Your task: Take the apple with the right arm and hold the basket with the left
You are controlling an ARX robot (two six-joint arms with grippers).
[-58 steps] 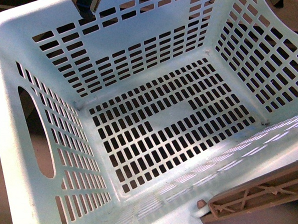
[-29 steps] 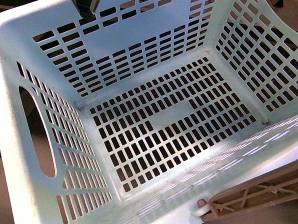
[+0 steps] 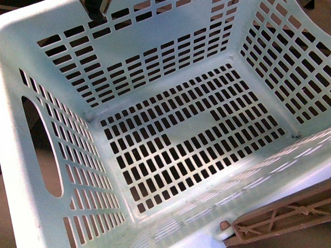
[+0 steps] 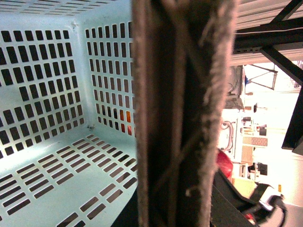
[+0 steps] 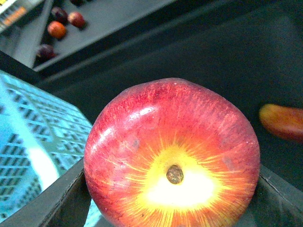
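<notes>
Gripping the apple [image 5: 173,156], the right pincer [image 5: 173,201] is clamped on its two sides, stem dimple toward the camera. The basket [image 3: 14,49] fills the front frame, the apple out of view there. Whether the left pincer is closed cannot be told: the handle [image 4: 182,113] blocks its view.

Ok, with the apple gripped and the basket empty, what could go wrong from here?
The apple is round and glossy, and the right gripper shows only at its sides, so it might slip. In the right wrist view the basket lies off to one side, so releasing now would likely miss. The handle fills the left wrist view; that grip can't be checked.
</notes>
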